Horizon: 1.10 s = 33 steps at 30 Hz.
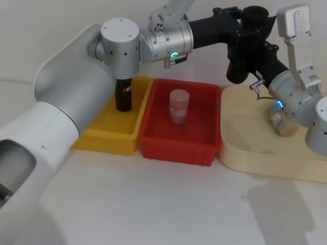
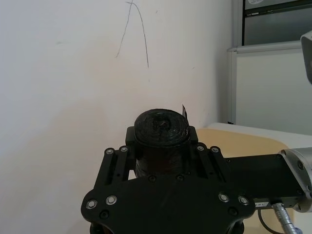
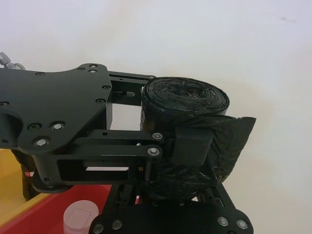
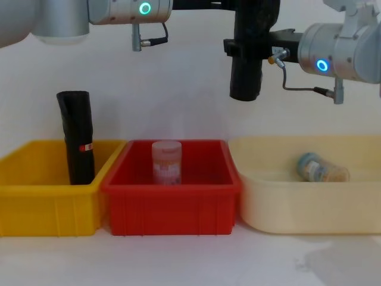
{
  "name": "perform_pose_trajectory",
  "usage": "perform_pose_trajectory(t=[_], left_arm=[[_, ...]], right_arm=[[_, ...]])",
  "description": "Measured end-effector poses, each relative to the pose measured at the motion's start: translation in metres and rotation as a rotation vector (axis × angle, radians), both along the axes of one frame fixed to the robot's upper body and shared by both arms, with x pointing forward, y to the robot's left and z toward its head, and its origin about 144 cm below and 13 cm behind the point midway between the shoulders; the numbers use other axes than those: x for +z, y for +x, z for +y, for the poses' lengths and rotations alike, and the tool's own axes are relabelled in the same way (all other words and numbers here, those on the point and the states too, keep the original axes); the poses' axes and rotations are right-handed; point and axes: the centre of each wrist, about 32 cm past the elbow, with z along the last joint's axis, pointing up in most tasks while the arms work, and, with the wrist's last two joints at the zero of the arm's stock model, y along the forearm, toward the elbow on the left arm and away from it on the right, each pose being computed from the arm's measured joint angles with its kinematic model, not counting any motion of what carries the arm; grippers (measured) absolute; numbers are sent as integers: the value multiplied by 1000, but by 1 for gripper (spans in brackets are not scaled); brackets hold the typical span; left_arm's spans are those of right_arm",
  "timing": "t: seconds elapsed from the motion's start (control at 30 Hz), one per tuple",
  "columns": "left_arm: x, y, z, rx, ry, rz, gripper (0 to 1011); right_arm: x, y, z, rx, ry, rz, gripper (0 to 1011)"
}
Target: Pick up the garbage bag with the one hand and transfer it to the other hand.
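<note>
garbage bag [image 4: 245,65] hangs upright, gripped by both hands' fingers [image 3: 192,146]

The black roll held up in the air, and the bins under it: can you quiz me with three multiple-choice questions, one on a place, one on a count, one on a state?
1. Where does the black roll with the red-and-white mark stand?
A. red bin
B. yellow bin
C. cream tray

2. How many containers stand in a row?
A. two
B. five
C. three

3. The plain black roll is:
A. gripped in the air
B. lying on the table
C. standing in the red bin

1 B: the marked roll stands in the yellow bin.
2 C: yellow bin, red bin, cream tray.
3 A: the left pincer clamps the plain black roll above the bins.
</note>
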Motion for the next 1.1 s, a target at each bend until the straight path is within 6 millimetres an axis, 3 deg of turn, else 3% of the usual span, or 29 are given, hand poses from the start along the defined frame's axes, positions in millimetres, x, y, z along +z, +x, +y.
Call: perform_pose_trajectory(t=[0.2,0.7,1.1], left_arm=[[0,0,0,-1,0,0,568],[0,0,0,-1,0,0,979],[0,0,0,0,0,0,1001]], right_arm=[[0,0,0,0,0,0,483],[2,2,-5,-41,1,-12,483],[10,-2,-32,-174,-1,-41,483]])
